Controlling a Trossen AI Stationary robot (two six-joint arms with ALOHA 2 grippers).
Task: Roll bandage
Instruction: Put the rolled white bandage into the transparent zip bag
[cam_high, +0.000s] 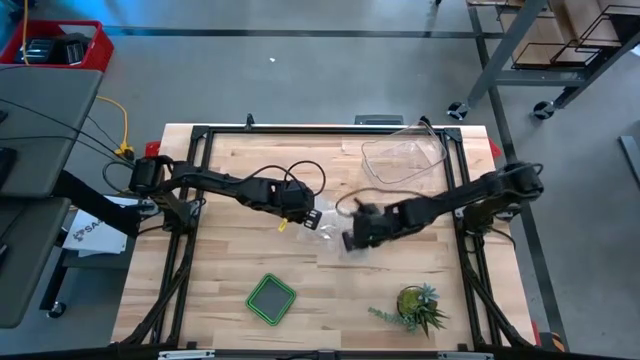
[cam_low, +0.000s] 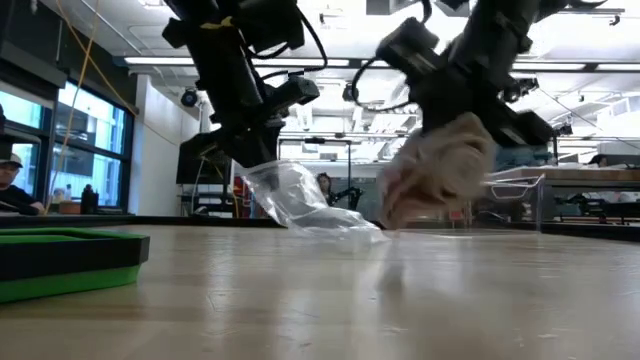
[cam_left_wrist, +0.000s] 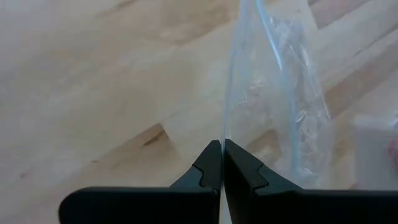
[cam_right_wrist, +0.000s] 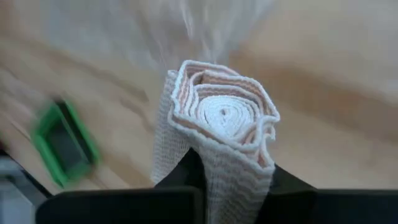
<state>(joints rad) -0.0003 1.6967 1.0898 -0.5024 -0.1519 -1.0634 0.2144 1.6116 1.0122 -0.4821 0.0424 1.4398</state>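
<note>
The bandage (cam_right_wrist: 224, 121) is a loosely wound white gauze roll, and my right gripper (cam_right_wrist: 231, 171) is shut on it near the table's middle (cam_high: 358, 232). In the low view the roll (cam_low: 440, 170) hangs above the tabletop. A crinkly clear plastic bag (cam_left_wrist: 273, 93) lies just left of the roll, with my left gripper (cam_left_wrist: 222, 163) shut on it. In the high view my left gripper (cam_high: 300, 210) and the bag (cam_high: 322, 222) sit beside the right gripper. My left gripper pinches the bag's upper edge (cam_left_wrist: 225, 134) between its two fingertips, slanting down from the table's left. The bag hangs from the fingers and its lower part (cam_low: 340, 226) rests on the table. My right gripper pinches the roll's side wall (cam_right_wrist: 233, 163) between its two fingers, which slant down from the table's right. The roll's spiral end (cam_right_wrist: 225, 115) faces toward the wrist. The roll is roundish and slightly boxy and looks lifted clear of the table.
A clear rectangular plastic tub (cam_high: 405, 158) stands at the far right. A green-rimmed tray (cam_high: 271, 299) lies near the front edge, left of centre, and a small potted plant (cam_high: 415, 307) stands at the front right. Bare wood lies between them.
</note>
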